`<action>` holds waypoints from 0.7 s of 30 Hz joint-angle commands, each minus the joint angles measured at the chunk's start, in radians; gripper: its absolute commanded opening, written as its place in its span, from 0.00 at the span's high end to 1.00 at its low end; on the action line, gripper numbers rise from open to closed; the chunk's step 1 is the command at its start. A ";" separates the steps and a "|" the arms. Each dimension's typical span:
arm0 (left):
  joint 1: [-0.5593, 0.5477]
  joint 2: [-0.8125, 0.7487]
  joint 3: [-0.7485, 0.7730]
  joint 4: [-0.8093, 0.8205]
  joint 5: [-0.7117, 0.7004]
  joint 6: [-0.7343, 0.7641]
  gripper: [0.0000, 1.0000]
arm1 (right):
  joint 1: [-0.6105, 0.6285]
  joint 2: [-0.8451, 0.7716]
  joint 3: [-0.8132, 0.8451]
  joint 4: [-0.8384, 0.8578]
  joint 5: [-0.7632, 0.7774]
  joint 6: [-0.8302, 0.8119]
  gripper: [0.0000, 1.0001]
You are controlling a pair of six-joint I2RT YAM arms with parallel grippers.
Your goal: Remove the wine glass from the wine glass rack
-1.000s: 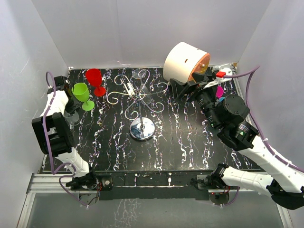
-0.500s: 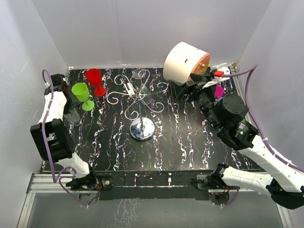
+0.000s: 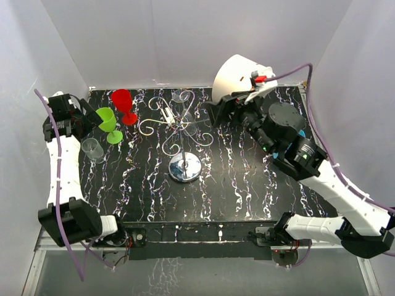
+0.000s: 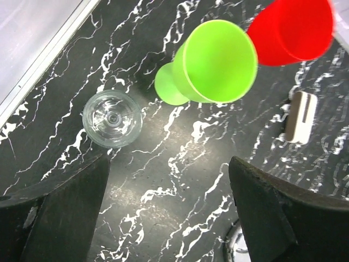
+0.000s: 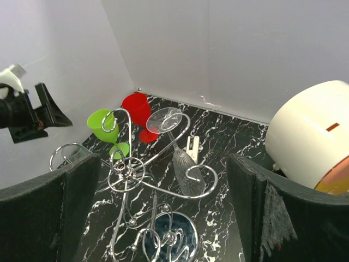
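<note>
The wine glass (image 5: 183,168) hangs on the wine glass rack (image 3: 184,166) at mid-table. Its foot is caught in a far scroll arm and its bowl is tilted below. The right gripper (image 5: 162,164) hovers just right of the rack, facing it, with its fingers spread wide and nothing between them. The left gripper (image 4: 169,164) (likewise spread and empty) is at the far left, over a clear glass (image 4: 112,118) standing on the table (image 3: 234,185) — a green goblet (image 4: 218,63) and a red goblet (image 4: 292,30) are close by.
</note>
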 commanded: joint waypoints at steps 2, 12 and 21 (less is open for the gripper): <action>0.004 -0.123 -0.007 -0.014 0.081 0.012 0.09 | -0.004 0.091 0.140 -0.116 -0.048 0.023 0.02; 0.004 -0.260 -0.108 0.005 0.400 -0.036 0.01 | -0.004 0.248 0.281 -0.216 -0.045 0.019 0.02; 0.003 -0.379 -0.318 0.094 0.604 -0.082 0.01 | -0.004 0.352 0.376 -0.244 -0.021 -0.049 0.02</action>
